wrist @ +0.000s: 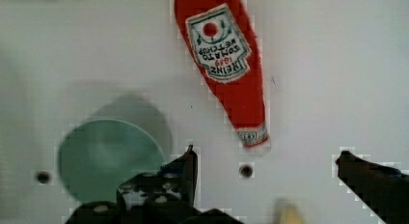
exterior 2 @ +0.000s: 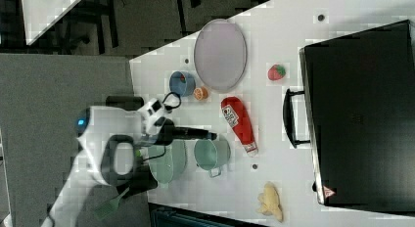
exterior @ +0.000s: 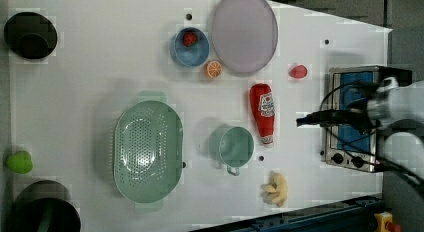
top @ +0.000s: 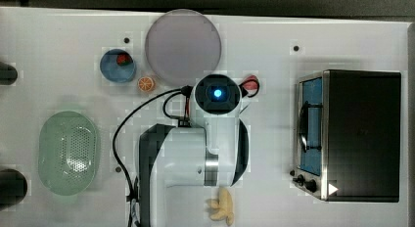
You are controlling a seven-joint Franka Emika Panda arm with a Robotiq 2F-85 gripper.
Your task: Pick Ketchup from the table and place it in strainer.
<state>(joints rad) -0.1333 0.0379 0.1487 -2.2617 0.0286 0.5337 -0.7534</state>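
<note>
While the Ketchup [wrist: 223, 64] is lying flat on the white desk [exterior: 100, 67], untouched, the fingers [wrist: 190, 168] are being held wide open above it with nothing between them, the white cap end of the bottle showing in the gap in the wrist view. In the left view the bottle is lying just right of centre, its cap pointing toward the lower edge of the frame, just beside the teal cup [exterior: 235, 147]; the strainer [exterior: 147, 152] is sitting at lower left of centre, well apart from the bottle and beyond the cup. Several risks are being judged from this. Because the bottle is round and tapering, it could be rolled or squeezed out if the fingers are closed on the narrow neck rather than across the labelled body. Because the cup is standing so near the cap end, it could be knocked by one finger on the descent, or clipped during the carry toward the strainer. A bottle gripped off-centre could be tilted and dropped short of the basket. As for the surroundings, the desk is being shared with a pale round plate [exterior: 245, 32], a blue bowl [exterior: 190, 47] holding a strawberry, an orange slice [exterior: 214, 68], a second strawberry [exterior: 298, 71], a bunch of bananas [exterior: 276, 188] and a toaster oven [top: 362, 134] at the right of the top view; dark floor is being seen past the desk edge.
</note>
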